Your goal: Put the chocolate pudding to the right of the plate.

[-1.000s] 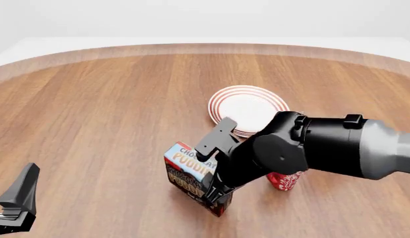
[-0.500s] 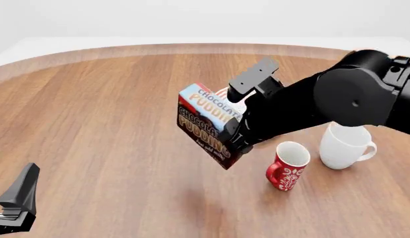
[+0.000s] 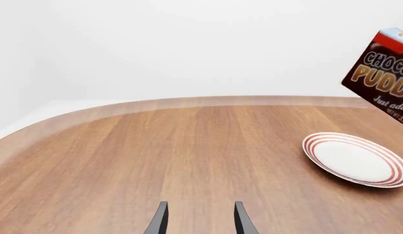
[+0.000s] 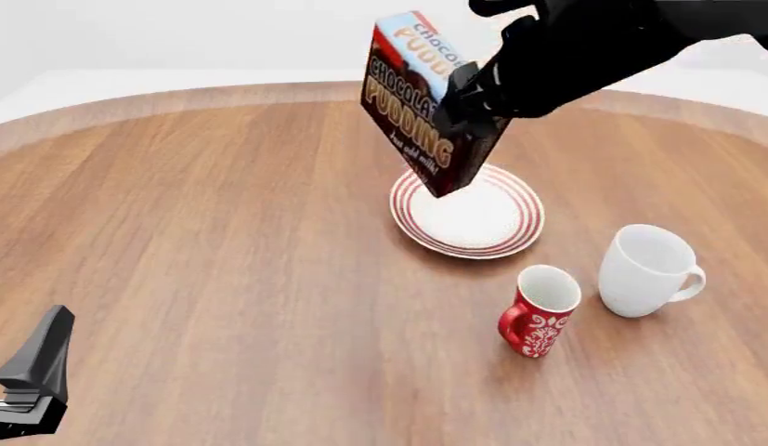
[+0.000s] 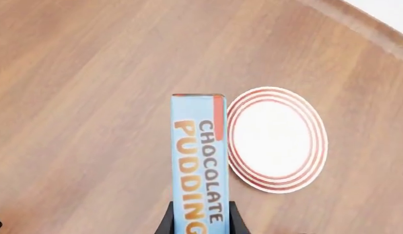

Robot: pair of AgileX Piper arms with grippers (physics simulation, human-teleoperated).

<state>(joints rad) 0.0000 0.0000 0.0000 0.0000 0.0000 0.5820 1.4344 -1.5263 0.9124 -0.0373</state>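
My right gripper (image 4: 468,104) is shut on the chocolate pudding (image 4: 417,91), a carton with a light-blue top and a dark brown front. It holds the carton tilted, high above the table, over the near-left rim of the white plate with red rings (image 4: 489,218). In the right wrist view the carton (image 5: 198,156) sits between the fingers (image 5: 235,220), with the plate (image 5: 277,139) beside it below. My left gripper (image 3: 201,222) is open and empty, low at the table's near left (image 4: 31,376). The left wrist view shows the plate (image 3: 354,158) and the lifted carton (image 3: 382,78).
A red patterned mug (image 4: 539,311) stands near the front, just right of the plate's near side. A white mug (image 4: 644,271) stands to its right. The round wooden table (image 4: 210,232) stretches bare to the left.
The right arm has lifted the pudding from the table to the left of the red mug, up and away, until it hangs over the plate's near-left rim. The left arm has not moved.
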